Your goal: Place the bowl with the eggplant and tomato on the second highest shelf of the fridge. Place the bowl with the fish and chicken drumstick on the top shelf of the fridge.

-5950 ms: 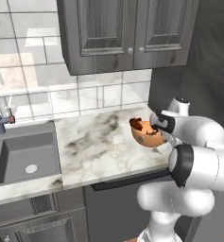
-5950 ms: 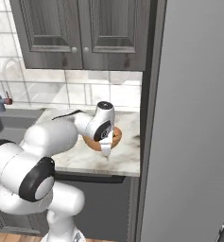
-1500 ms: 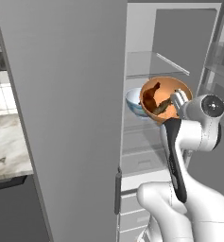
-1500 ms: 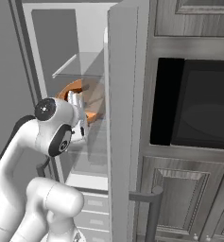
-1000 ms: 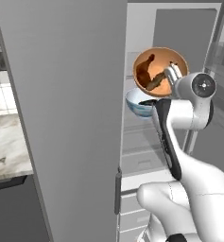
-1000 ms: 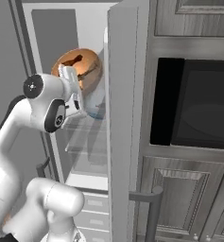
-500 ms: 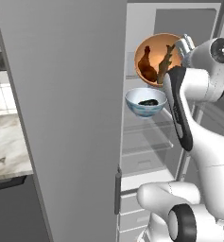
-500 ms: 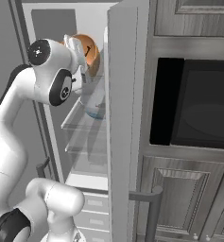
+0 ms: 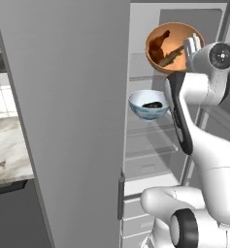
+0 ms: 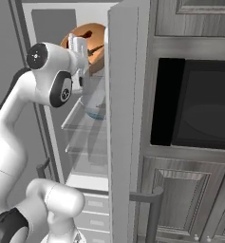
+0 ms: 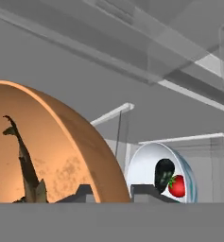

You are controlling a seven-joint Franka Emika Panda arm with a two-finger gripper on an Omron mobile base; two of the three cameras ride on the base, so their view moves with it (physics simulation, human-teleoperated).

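Note:
My gripper (image 9: 190, 47) is shut on the rim of the orange-brown bowl (image 9: 173, 44), held high in the open fridge and tipped toward the camera. Inside it lie the chicken drumstick (image 9: 157, 44) and the dark fish (image 9: 171, 56). Just below and behind runs the top shelf (image 9: 139, 77). The white bowl (image 9: 148, 105) with the eggplant (image 9: 152, 104) rests lower, on the second highest shelf (image 9: 150, 128). In the hand view the orange-brown bowl (image 11: 56, 156) stands on the left with the fish (image 11: 26, 165), and the white bowl (image 11: 153, 172) with eggplant (image 11: 164, 172) and tomato (image 11: 177, 185) on the right.
The grey fridge door (image 9: 63, 121) stands open at the left, its other face (image 10: 126, 118) close beside the arm. A marble counter (image 9: 5, 155) lies left of the fridge. A dark built-in oven (image 10: 194, 104) sits right of it. Lower glass shelves (image 10: 85, 142) and drawers are below.
The arm has lifted the orange-brown bowl from in front of the white bowl up to the level of the top shelf and tipped it back a little more level. The white bowl has stayed put.

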